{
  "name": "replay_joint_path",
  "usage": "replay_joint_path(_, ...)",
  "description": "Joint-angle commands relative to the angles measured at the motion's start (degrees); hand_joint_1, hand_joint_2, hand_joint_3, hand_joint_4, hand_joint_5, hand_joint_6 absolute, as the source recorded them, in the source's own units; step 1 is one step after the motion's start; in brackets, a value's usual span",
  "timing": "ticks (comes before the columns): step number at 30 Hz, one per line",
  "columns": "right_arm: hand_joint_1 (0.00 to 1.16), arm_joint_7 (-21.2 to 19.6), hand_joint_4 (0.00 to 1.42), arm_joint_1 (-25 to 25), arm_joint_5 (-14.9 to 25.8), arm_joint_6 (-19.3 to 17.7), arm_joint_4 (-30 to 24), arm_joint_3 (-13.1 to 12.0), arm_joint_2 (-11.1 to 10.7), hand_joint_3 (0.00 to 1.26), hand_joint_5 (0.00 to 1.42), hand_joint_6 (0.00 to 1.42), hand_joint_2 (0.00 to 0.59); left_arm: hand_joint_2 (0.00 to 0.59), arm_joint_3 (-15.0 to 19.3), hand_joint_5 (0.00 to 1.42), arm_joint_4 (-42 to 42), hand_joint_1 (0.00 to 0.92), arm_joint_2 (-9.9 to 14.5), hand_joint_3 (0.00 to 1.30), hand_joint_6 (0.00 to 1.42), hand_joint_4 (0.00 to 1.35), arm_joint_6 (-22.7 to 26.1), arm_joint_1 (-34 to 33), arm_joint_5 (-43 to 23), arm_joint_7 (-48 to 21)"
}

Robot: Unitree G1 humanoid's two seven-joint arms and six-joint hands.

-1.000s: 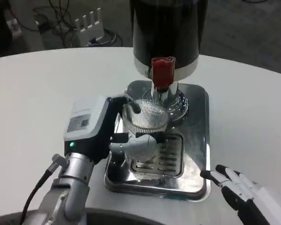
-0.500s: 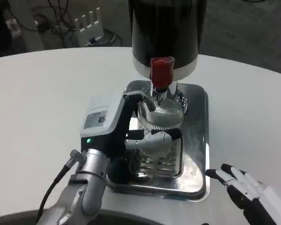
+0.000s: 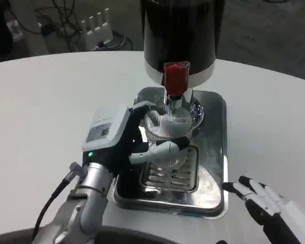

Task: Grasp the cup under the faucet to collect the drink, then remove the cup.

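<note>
My left hand (image 3: 142, 145) is letting go of the ribbed clear cup (image 3: 168, 129) on the metal tray (image 3: 213, 152), directly below the red faucet (image 3: 176, 79) at twelve o'clock. Filling and removal remain. My right hand (image 3: 267, 206) rests empty, fingers spread, at five o'clock.

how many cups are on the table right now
1. The ribbed clear cup sits under the red faucet, over the steel drip tray, being released by the left hand. The dispenser could hide others behind it.
</note>
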Motion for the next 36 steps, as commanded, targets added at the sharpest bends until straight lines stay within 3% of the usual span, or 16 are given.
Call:
replay_joint_path(1, 0.58, 0.08, 0.02, 0.22, 0.54, 0.53, -0.76, 0.29, -0.04, 0.13, 0.0, 0.0, 0.435, 0.016, -0.61, 0.29, 2.05, 0.007, 0.83, 0.01, 0.36, 0.01, -1.85, -0.08, -2.12, -5.24)
replay_joint_path(8, 0.58, -0.09, 0.02, 0.53, 0.73, 0.84, -0.76, 0.6, -0.26, 0.13, 0.0, 0.0, 0.435, 0.0, 0.63, 0.18, 1.2, 0.0, 1.42, 0.0, 0.23, 0.0, -3.95, 1.1, -4.92, -7.48)
replay_joint_path(12, 0.58, -0.2, 0.02, 0.5, 0.74, 0.81, -0.76, 0.86, -0.2, 0.13, 0.0, 0.0, 0.435, 0.0, 1.37, 0.02, 0.12, 0.0, 2.44, 0.0, 0.08, 0.0, -4.09, 1.92, -8.32, -13.48)
replay_joint_path(14, 0.58, -0.39, 0.02, 0.65, 0.84, 0.72, -0.76, 0.82, -0.16, 0.13, 0.0, 0.0, 0.435, 0.0, 1.45, 0.0, -1.35, 0.0, 3.14, 0.0, 0.01, 0.0, -3.54, 2.67, -9.43, -16.46)
replay_joint_path(21, 0.59, -0.69, 0.02, 1.42, 0.71, 0.25, -0.76, 1.78, 0.14, 0.13, 0.0, 0.0, 0.44, 0.0, 3.41, 0.0, -9.36, 0.0, 5.15, 0.0, 0.0, 0.0, -1.87, 7.89, -11.55, -21.14)
replay_joint_path(25, 0.59, -1.07, 0.02, 1.84, 1.12, 0.12, -0.76, 1.12, -0.1, 0.13, 0.0, 0.0, 0.442, 0.0, 5.66, 0.0, -17.68, 0.0, 5.37, 0.0, 0.0, 0.0, -1.02, 13.04, -13.23, -21.25)
replay_joint_path(30, 0.59, -1.57, 0.03, 1.63, 2.17, 0.75, -0.76, -0.49, -0.04, 0.13, 0.0, 0.0, 0.443, 0.0, 10.69, 0.0, -31.83, 0.0, 7.77, 0.0, 0.0, 0.0, 3.82, 20.8, -18.06, -27.44)
replay_joint_path(33, 0.59, -1.01, 0.03, 1.12, 1.82, 1.24, -0.76, 0.15, -0.49, 0.13, 0.0, 0.0, 0.445, 0.0, 15.09, 0.0, -38.6, 0.0, 8.28, 0.0, 0.0, 0.0, 4.86, 24.78, -24.56, -31.0)
replay_joint_path(36, 0.59, -1.26, 0.03, 0.69, 1.04, 1.44, -0.76, 1.56, -0.05, 0.13, 0.0, 0.0, 0.447, 0.0, 17.17, 0.0, -42.57, 0.0, 7.82, 0.0, 0.0, 0.0, 5.39, 25.5, -30.98, -35.25)
